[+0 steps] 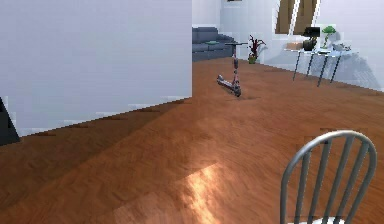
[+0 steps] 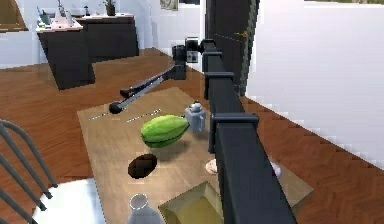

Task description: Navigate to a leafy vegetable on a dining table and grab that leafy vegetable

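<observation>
Leafy vegetable (image 2: 165, 130) lies on its side about the middle of the wooden surface (image 2: 108, 142), seen in the arm side view. The driving looks done, and the reach is the step in hand. The jaws hang farther out and to the left of it, near the surface's far edge. I judge they should come nearer and rightward, then go down across its short width rather than along its length. Whether they are wide, narrow or holding anything I cannot tell.

It is a smooth, bright green oval, probably a tight head of lettuce, paler along the top. It should be firm enough to take a grip. Just right of it stands a grey shaker (image 2: 196, 118), close enough to be knocked. Nearer and to the left sits a dark oval thing. The dark arm (image 2: 235, 140) crosses on the right, and a white chair (image 2: 30, 185) stands at the near left.
</observation>
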